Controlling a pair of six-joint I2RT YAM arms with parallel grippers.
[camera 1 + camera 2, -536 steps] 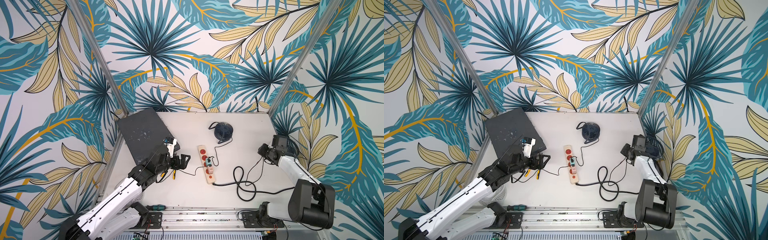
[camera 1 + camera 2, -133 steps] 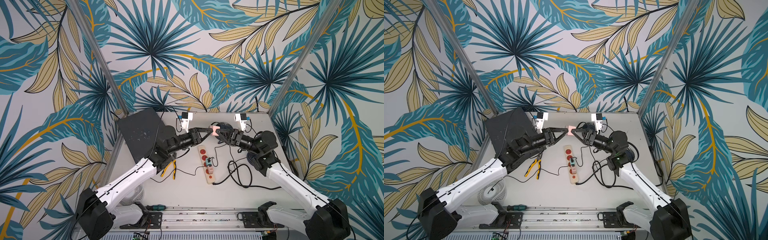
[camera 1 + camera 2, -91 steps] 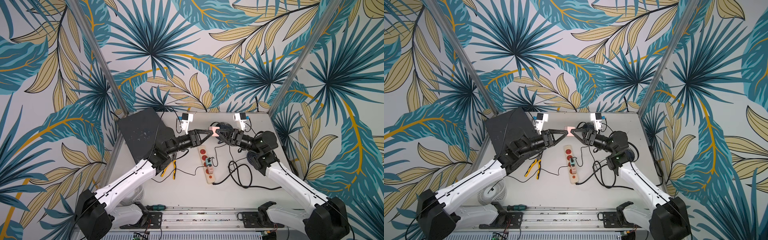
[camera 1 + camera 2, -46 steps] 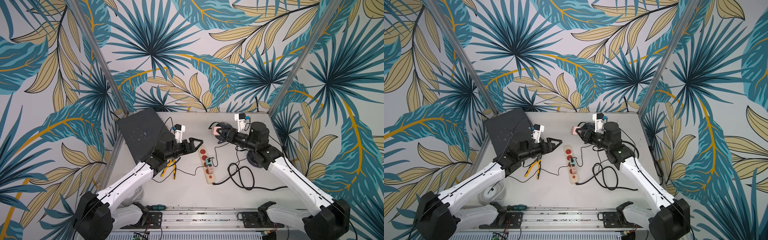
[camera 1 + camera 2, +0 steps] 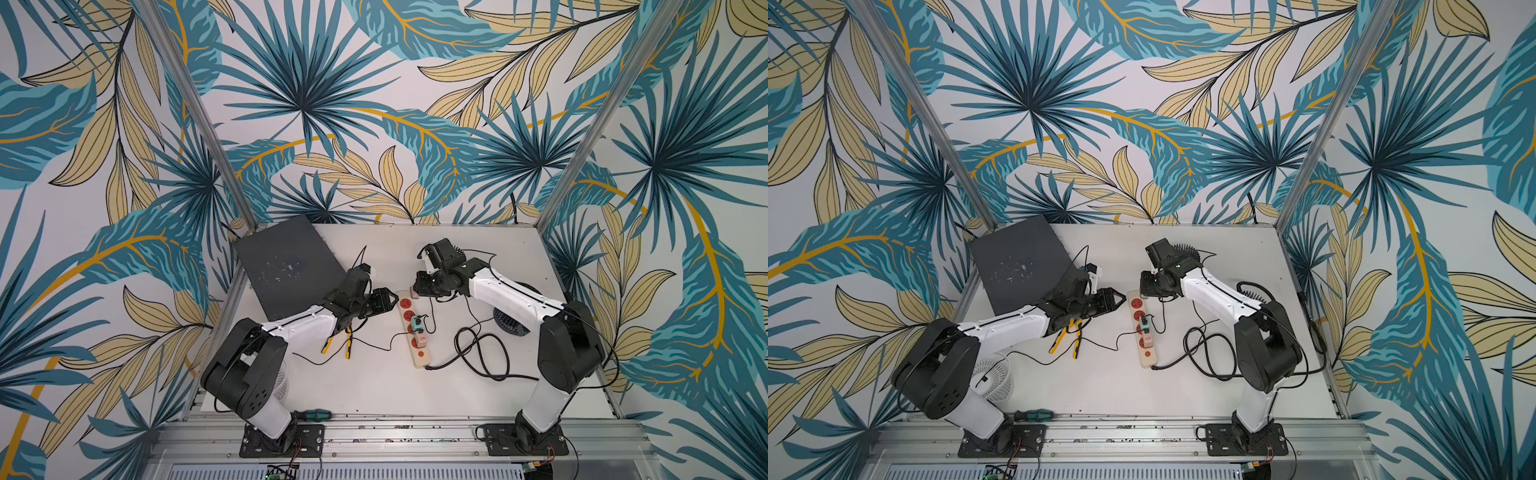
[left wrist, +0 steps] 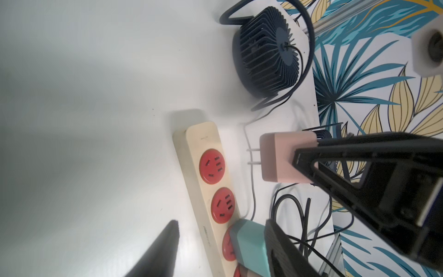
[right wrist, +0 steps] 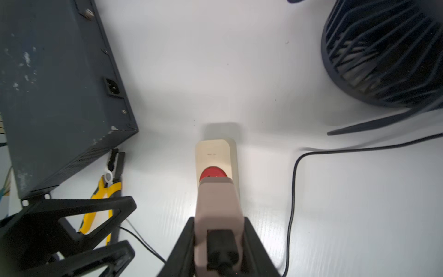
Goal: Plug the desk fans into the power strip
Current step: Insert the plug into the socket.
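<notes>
Top views both show the power strip (image 5: 423, 360) lying mid-counter (image 5: 374, 390) between the two arms, with a teal plug (image 5: 417, 323) seated in its third socket. Left wrist view: the right jaws are clamped on a pink plug (image 6: 285, 158), its prongs aimed at the strip's end socket but apart from it. The left jaws are spread, grasping nothing. The desk fan (image 6: 266, 48) stands beyond the strip's end. Right wrist view: the pink plug covers part of that end socket, and yellow-handled pliers (image 7: 103, 191) lie beside a dark box (image 7: 60, 84).
</notes>
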